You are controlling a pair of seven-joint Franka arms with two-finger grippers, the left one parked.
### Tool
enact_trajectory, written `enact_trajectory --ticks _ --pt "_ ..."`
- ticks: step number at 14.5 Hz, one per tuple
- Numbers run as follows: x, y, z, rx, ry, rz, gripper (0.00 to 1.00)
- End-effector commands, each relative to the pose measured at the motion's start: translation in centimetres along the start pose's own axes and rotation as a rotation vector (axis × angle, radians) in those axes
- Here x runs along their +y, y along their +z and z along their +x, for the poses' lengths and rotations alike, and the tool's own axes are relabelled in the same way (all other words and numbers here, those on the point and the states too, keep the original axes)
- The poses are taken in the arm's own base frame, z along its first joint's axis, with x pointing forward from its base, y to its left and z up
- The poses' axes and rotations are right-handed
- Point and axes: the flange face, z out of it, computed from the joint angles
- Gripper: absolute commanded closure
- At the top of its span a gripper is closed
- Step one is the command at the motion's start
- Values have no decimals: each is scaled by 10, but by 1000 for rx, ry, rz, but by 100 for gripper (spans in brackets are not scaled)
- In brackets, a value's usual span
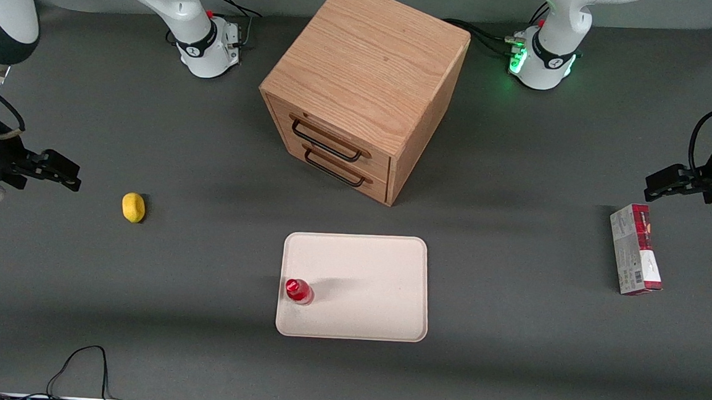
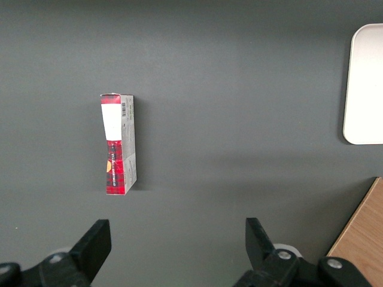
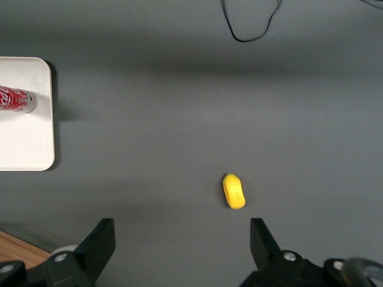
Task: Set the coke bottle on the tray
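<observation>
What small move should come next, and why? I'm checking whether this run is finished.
Probably just to keep drawing the arm back to its rest place: the coke bottle already stands upright on the tray, near its edge, and the open, empty gripper is off toward the working arm's end, by the lemon.

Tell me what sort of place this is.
Likely a robot lab bench: a grey table with arm bases bolted on, staged props like the tray and bottle, and the open hand near the lemon.
</observation>
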Motion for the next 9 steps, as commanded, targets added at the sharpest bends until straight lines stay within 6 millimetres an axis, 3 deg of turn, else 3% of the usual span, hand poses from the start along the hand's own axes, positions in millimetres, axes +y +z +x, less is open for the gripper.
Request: enact_trajectory --ticks 1,9 --pt "13 -7 -15 4 5 22 0" --pt "15 -16 -12 -2 -12 11 0"
